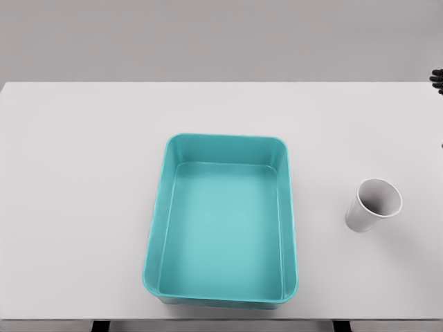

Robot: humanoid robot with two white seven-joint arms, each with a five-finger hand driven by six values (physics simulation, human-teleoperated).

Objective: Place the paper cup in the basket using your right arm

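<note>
Teal basket (158, 235) nearest, white paper cup (372, 205) upright at its right, apart; both unmarked

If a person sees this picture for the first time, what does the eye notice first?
First comes the teal basket, large and empty, in the middle of the white table. Next is the white paper cup, standing alone to the basket's right, apart from it. A dark hand barely shows at the upper right edge.

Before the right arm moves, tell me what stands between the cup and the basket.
Nothing visible. The cup stands upright on the table, right of the basket and apart from it, with only bare tabletop between. The basket holds nothing.
</note>
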